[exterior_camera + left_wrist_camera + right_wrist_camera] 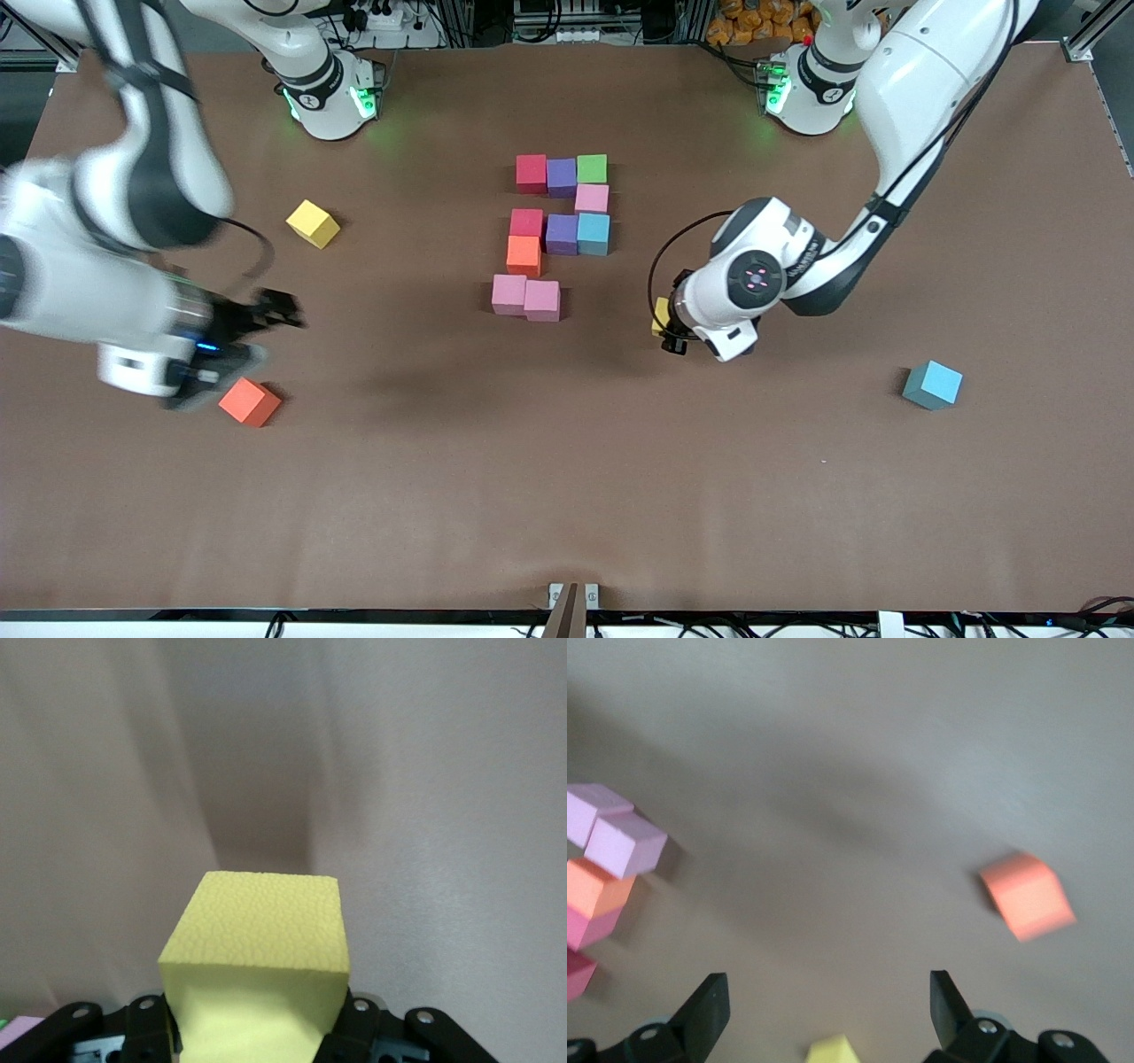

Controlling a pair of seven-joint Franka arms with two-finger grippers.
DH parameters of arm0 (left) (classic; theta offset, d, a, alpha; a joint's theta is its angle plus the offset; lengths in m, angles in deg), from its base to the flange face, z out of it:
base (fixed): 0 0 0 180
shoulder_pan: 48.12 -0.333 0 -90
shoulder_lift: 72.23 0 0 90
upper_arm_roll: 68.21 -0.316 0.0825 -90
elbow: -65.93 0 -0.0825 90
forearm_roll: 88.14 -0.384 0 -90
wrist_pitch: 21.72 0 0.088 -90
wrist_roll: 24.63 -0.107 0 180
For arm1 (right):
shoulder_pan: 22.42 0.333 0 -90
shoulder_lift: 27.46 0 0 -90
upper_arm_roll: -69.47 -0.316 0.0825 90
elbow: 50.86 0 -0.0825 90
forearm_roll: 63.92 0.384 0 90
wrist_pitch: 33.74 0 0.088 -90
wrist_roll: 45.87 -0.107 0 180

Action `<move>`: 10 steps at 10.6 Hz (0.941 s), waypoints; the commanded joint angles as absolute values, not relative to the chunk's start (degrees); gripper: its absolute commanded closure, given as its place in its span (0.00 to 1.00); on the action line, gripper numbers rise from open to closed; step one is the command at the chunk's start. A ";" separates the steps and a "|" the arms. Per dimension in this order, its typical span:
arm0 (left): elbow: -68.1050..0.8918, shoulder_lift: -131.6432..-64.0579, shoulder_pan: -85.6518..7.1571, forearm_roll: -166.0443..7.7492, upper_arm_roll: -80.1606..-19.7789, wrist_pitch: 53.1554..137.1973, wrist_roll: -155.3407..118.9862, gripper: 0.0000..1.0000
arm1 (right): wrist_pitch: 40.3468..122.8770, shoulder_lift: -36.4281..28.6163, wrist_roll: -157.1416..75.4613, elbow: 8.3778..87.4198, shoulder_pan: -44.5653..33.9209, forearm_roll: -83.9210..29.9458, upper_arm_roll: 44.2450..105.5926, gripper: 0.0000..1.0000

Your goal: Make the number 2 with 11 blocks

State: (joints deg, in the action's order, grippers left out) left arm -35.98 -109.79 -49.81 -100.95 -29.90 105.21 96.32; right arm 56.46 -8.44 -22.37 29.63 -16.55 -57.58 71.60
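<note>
The number 2 stands partly formed mid-table, made of several blocks edge to edge: red [532, 173], purple [562, 176] and green [592, 168] on top, then pink [592, 198], a red-purple-light blue row [562, 233], orange [524, 255] and two pink blocks [526, 297]. My left gripper [666, 330] [257, 1028] is shut on a yellow block [660, 316] [257, 948], over bare table beside the pink pair, toward the left arm's end. My right gripper [279, 310] [828, 1001] hangs open and holds nothing, above the table near a loose orange block [250, 401] [1027, 896].
A loose yellow block [313, 222] [833, 1051] lies toward the right arm's end, farther from the front camera than the orange one. A loose light blue block [932, 385] sits toward the left arm's end. The pink blocks [620, 842] show in the right wrist view.
</note>
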 commanded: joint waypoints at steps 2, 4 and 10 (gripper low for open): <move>-35.94 -110.11 -45.76 -103.17 -30.33 109.31 107.09 1.00 | 47.81 -7.51 -23.02 18.84 -17.06 -59.26 78.77 0.00; -36.11 -110.37 -43.65 -104.83 -30.33 112.99 113.94 1.00 | 47.82 -9.86 -25.11 16.48 -19.77 -59.26 80.62 0.00; -35.59 -113.36 -29.95 -108.44 -40.33 123.54 126.18 1.00 | 47.55 -11.99 -27.06 16.55 -21.10 -58.56 80.81 0.00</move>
